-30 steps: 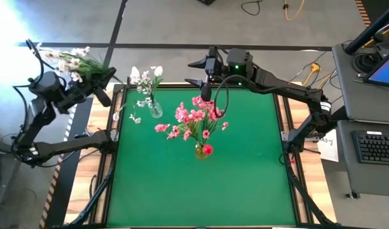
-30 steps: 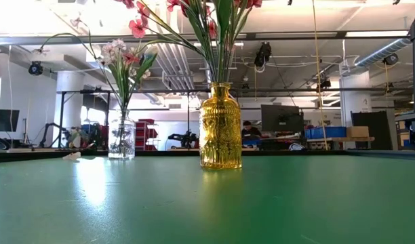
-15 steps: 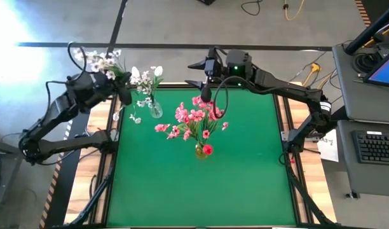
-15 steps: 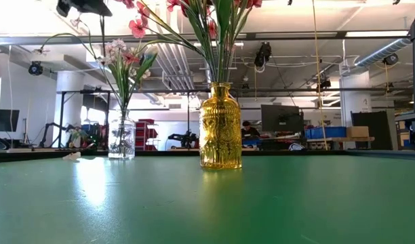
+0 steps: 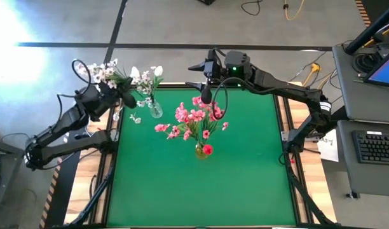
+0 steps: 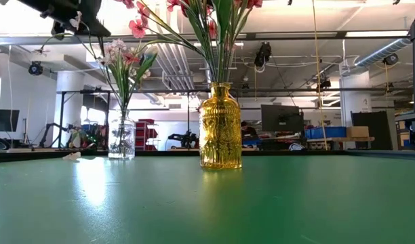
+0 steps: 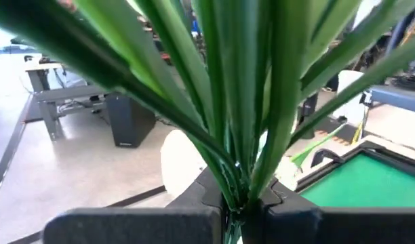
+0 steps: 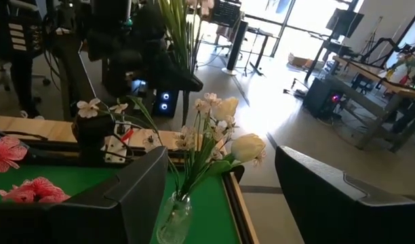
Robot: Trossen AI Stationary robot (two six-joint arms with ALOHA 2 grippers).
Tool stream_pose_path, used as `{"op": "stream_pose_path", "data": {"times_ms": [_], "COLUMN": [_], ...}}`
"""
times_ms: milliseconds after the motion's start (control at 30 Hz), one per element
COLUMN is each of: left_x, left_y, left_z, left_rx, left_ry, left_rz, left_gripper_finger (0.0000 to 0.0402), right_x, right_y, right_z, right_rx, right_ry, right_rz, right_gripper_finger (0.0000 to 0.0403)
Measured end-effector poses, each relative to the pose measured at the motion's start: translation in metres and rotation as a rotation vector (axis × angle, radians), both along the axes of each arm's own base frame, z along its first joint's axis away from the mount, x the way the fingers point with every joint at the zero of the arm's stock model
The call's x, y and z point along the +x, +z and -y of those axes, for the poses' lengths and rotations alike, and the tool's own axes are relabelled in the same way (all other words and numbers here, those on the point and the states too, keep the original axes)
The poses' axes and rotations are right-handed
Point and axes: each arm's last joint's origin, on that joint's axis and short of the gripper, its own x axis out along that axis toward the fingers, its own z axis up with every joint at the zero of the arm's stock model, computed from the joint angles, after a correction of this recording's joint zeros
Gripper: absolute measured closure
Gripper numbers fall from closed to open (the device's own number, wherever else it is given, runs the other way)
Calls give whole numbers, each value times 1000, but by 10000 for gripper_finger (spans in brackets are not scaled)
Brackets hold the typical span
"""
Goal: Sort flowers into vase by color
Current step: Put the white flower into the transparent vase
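My left gripper hangs over the table's far left corner, shut on a white blossom spray with long green leaves. It is just left of the clear vase, which holds white tulips and small white blossoms. A yellow vase at the table's middle holds pink blossom sprays. My right gripper hovers open above the table's far edge, beyond the pink flowers, with nothing between its fingers. My left gripper pinches the spray's bundled green stems and leaves between its two fingers, low on the bundle. The leaves fan out above the pinch. The spray is lifted clear of the table, and its blossoms lean toward the far left, off the table's corner.
A loose white blossom lies on the green mat near the clear vase. The mat's near half is bare green. A desk with a keyboard stands off the table's right side.
My left gripper has swung in from beyond the table's left edge toward the clear vase and sunk lower, carrying the white spray along. The spray's blossoms have come nearer to the vase's white flowers. My right gripper has kept still.
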Motion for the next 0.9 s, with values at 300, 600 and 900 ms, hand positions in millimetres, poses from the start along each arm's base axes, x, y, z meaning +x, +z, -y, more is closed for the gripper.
{"op": "stream_pose_path", "data": {"times_ms": [300,600,900], "left_x": [6,12,14], "left_y": [-34,-52,-56], "left_z": [-4,-8,-9], "left_rx": [-18,-5,-22], "left_ry": [7,6,6], "left_rz": [78,110,82], "left_gripper_finger": [401,401,401], "right_x": [0,0,0], "right_y": [0,0,0], "right_z": [0,0,0], "right_rx": [1,7,8], "right_ry": [0,0,0], "right_rz": [-2,-1,-1], "right_gripper_finger": [132,138,136]}}
